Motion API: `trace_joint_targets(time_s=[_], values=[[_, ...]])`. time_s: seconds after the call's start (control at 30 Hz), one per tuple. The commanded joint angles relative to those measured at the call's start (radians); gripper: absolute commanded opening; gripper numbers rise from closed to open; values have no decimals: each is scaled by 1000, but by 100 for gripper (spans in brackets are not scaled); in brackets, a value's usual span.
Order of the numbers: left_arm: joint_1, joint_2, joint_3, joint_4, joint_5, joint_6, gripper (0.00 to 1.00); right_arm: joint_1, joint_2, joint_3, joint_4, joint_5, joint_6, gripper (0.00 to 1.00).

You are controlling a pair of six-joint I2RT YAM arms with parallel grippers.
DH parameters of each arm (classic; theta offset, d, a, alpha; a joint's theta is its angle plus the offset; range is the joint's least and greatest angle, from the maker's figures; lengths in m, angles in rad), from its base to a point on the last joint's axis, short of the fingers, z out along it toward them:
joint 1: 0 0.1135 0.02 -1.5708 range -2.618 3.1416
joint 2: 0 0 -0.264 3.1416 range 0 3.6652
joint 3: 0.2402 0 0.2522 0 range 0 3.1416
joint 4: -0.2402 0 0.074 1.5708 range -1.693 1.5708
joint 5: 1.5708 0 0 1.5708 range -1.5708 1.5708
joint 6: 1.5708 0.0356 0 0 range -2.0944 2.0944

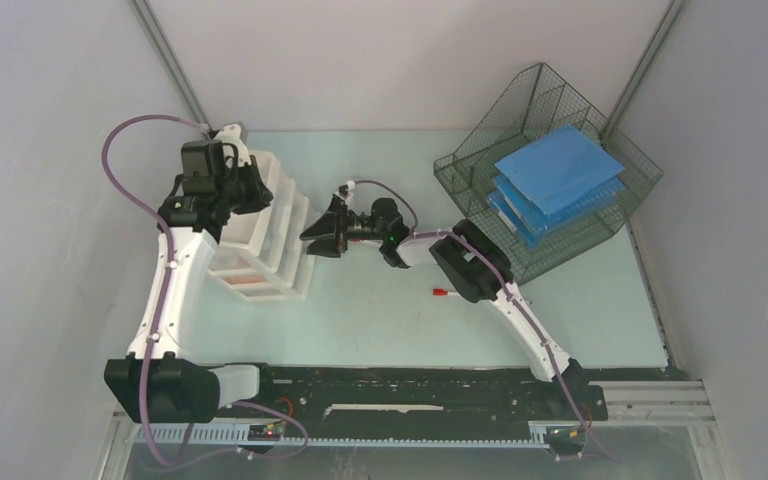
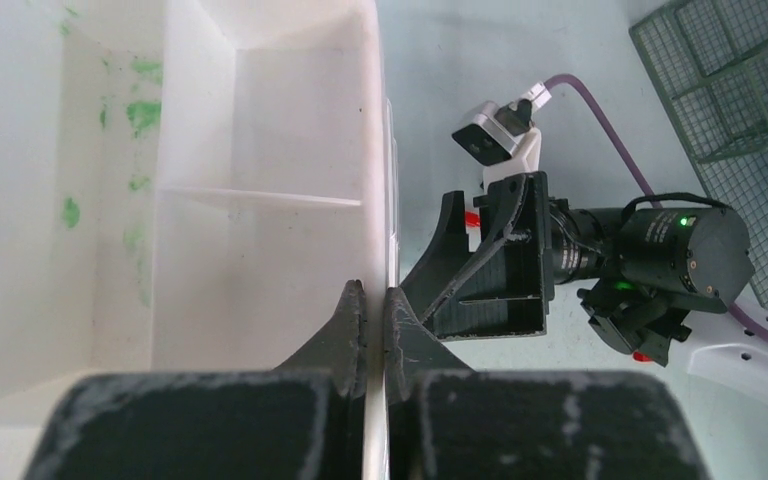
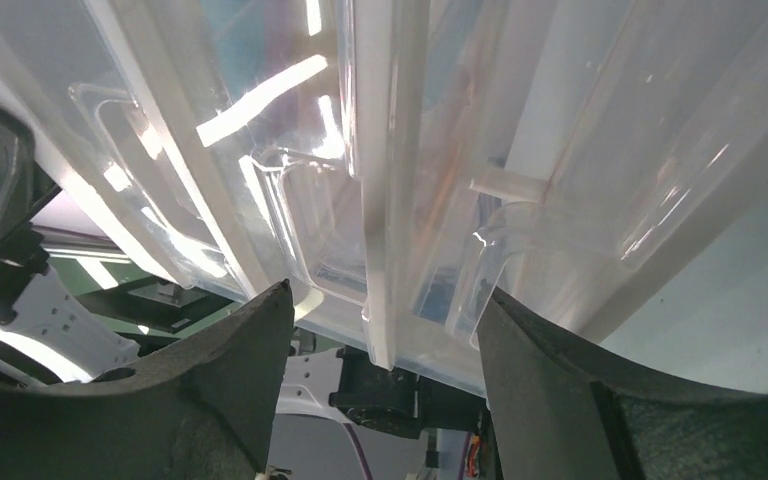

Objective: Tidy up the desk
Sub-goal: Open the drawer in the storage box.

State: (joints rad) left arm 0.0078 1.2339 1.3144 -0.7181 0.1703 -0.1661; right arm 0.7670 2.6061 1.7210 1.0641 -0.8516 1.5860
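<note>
Gripping a thin white edge at the top of the drawer unit, the left fingers were clenched on it, that edge showing as a narrow pale strip between the two dark pads in the left wrist view. Green smudges marked the white surface of the unit just left of that edge. The right fingers stood released and spread wide at the front of the drawer unit, level with its middle drawers. In the right wrist view the clear drawer fronts filled the space between and beyond the two tips, but whether either tip touched the plastic could not be told. The drawer fronts stepped outward down the unit, the lowest reaching furthest, and something orange showed through the one above it. The table, pale mint green, lay under the drawer unit and spread away from it to the right and toward the arm bases, with the unit on its left part near the back wall. A small red-and-white object lay on the table to the right of the drawer unit, beside the right arm. Well to the right of the unit, at the far back corner, sat a dark wire-mesh tray holding blue folders.
</note>
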Motion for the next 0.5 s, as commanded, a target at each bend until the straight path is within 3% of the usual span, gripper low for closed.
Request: trace_joint_targets(time_s=[0.0, 0.47], values=[[34, 1, -27, 99, 37, -22, 0, -5, -46, -2, 207, -4, 73, 73], [54, 84, -63, 100, 28, 6, 0, -74, -116, -133, 296, -22, 95, 69]])
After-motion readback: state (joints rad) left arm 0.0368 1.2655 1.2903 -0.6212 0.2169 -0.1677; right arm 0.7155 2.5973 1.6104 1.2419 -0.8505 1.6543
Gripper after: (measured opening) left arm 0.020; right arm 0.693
